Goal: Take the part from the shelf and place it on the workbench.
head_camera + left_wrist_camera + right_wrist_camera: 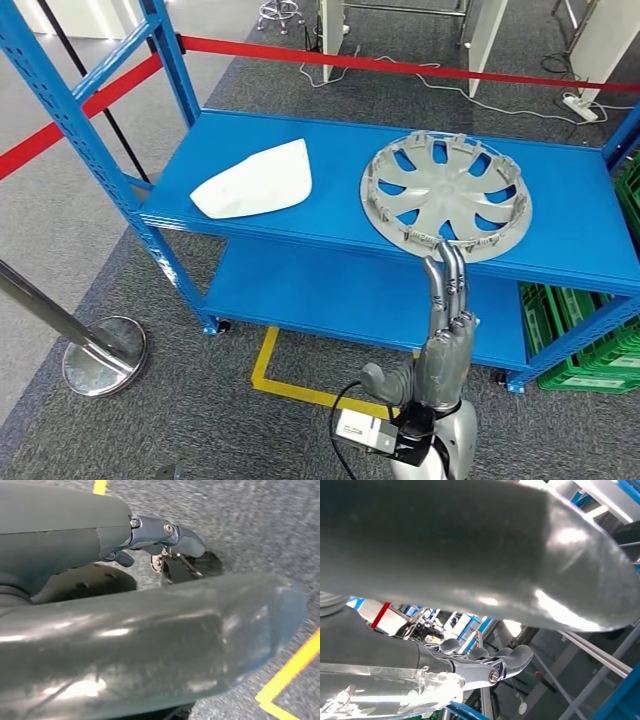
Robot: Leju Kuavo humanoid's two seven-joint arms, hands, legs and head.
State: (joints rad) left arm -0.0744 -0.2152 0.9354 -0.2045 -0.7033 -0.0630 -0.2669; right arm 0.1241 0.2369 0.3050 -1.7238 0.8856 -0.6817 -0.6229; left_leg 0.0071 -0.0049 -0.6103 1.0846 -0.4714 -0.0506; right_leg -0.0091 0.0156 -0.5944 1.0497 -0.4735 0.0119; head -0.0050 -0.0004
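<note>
Nearest the head camera, the right hand (445,345) rises in front of the blue shelf (573,215), fingers straight and close together, thumb out to the side, holding nothing. Its fingertips (447,258) reach the front rim of the silver wheel cover (445,195); whether they touch it cannot be told. That wheel cover lies flat on the shelf's upper deck, right of centre. A white part (256,182) lies on the same deck, well apart to the left. Seen from the left wrist, the left hand (151,630) hangs above grey carpet with fingers apart, empty.
</note>
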